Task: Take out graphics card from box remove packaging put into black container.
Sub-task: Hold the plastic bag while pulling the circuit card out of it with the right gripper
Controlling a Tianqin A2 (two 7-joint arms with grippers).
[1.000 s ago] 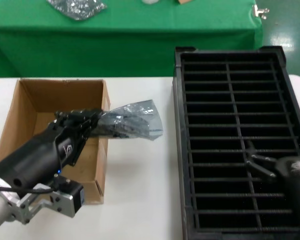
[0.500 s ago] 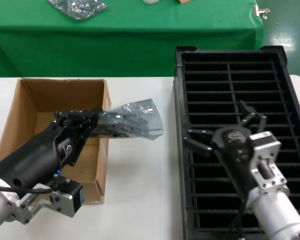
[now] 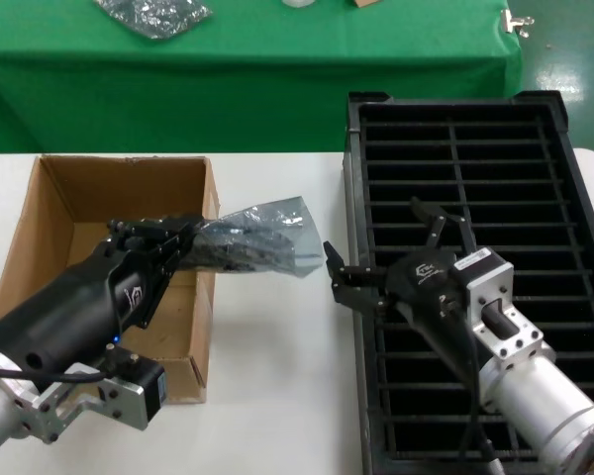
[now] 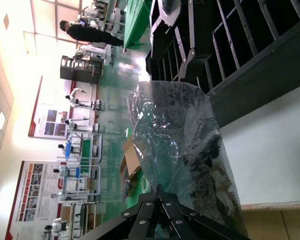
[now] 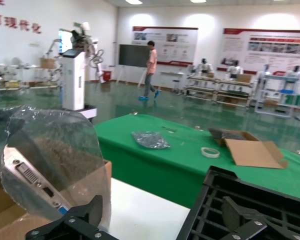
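Head view: on the white table [image 3: 277, 396], the brown box [image 3: 69, 208] sits at the left. The left gripper [image 3: 183, 236] reaches over its right wall, fingers pinched on the packaging [image 3: 262, 237], which it holds above the table with the graphics card [image 5: 32, 180] still inside, the bracket showing through. The right gripper [image 3: 386, 247] hangs spread wide just right of the bag, over the left edge of the black container [image 3: 535, 129]. 1 silvery bag [image 3: 153, 15] lies on the green table [image 3: 277, 59] behind.
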